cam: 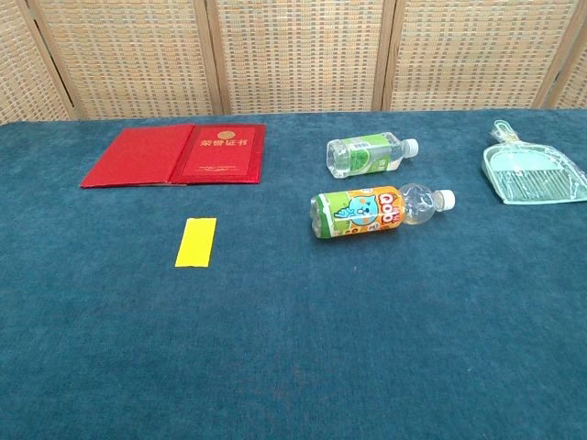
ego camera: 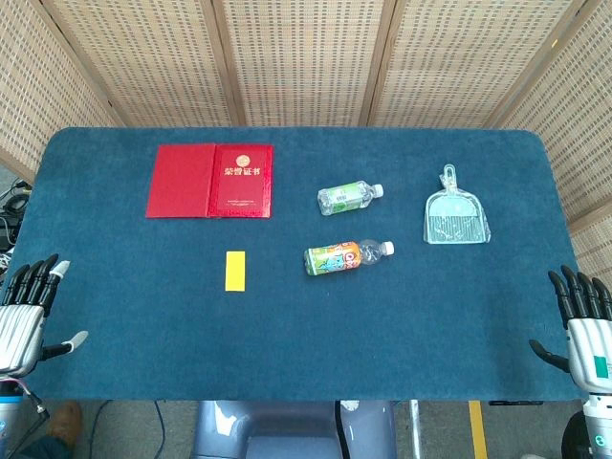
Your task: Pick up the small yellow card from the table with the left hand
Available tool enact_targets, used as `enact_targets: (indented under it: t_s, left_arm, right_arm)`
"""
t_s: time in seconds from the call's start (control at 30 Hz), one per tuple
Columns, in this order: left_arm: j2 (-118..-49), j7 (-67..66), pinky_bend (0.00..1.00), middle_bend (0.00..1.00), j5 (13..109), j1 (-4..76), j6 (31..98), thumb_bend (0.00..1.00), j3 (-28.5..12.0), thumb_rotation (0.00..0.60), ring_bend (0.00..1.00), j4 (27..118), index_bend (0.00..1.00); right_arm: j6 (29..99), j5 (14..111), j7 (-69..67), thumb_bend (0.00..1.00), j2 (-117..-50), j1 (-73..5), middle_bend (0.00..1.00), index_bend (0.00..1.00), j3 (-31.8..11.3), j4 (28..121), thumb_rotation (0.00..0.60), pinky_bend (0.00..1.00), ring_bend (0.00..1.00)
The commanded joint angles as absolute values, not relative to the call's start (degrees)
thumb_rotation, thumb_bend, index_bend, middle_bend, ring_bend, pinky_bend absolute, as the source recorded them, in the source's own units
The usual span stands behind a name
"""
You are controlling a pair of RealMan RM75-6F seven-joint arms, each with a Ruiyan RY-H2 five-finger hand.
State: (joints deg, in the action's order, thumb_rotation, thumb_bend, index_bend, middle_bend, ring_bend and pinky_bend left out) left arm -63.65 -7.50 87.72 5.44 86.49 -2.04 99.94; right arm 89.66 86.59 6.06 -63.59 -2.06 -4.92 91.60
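The small yellow card (ego camera: 234,271) lies flat on the blue table (ego camera: 143,316), left of centre; the chest view shows the yellow card (cam: 196,242) below the red booklet. My left hand (ego camera: 26,318) hovers at the table's left front edge, empty with fingers apart, well left of the card. My right hand (ego camera: 583,320) stays at the right front edge, fingers spread and holding nothing. Neither hand shows in the chest view.
An open red booklet (ego camera: 210,181) lies behind the card. A green-labelled bottle (ego camera: 348,198) and an orange-labelled bottle (ego camera: 346,256) lie on their sides at centre. A pale green dustpan (ego camera: 456,214) sits at the right. Wicker screens (ego camera: 306,57) stand behind.
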Motion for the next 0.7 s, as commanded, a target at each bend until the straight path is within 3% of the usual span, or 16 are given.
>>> enact_targets:
  t_s: [0.03, 0.3, 0.57, 0.7]
  left_arm:
    - [-63.78, -7.61, 0.0, 0.0, 87.56, 5.58, 86.17, 0.0, -2.06, 0.6, 0.0, 99.79, 0.0]
    - [-66.45, -8.38, 0.0, 0.0, 85.06, 9.65, 80.04, 0.0, -3.83, 0.6, 0.0, 97.5, 0.0]
    - [-77.57, -0.95, 0.0, 0.0, 86.15, 21.78, 67.75, 0.0, -7.82, 0.6, 0.0, 85.06, 0.0]
    - [-83.7, -1.01, 0.0, 0.0, 84.13, 28.03, 59.84, 0.0, -9.12, 0.6, 0.0, 79.01, 0.12]
  right_arm:
    - [89.5, 86.48, 5.89, 0.0, -63.5, -2.07, 0.0, 0.0, -4.91, 91.69, 0.6, 0.0, 0.0]
    - [89.73, 85.92, 4.77, 0.0, -62.86, -1.89, 0.0, 0.0, -5.33, 92.06, 0.6, 0.0, 0.0]
    - [87.76, 83.71, 3.76, 0.0, -62.63, -2.52, 0.0, 0.0, -6.05, 91.35, 0.6, 0.0, 0.0]
    - [86.93, 82.58, 3.47, 0.0, -62.69, -2.77, 0.0, 0.0, -6.41, 90.84, 0.6, 0.0, 0.0]
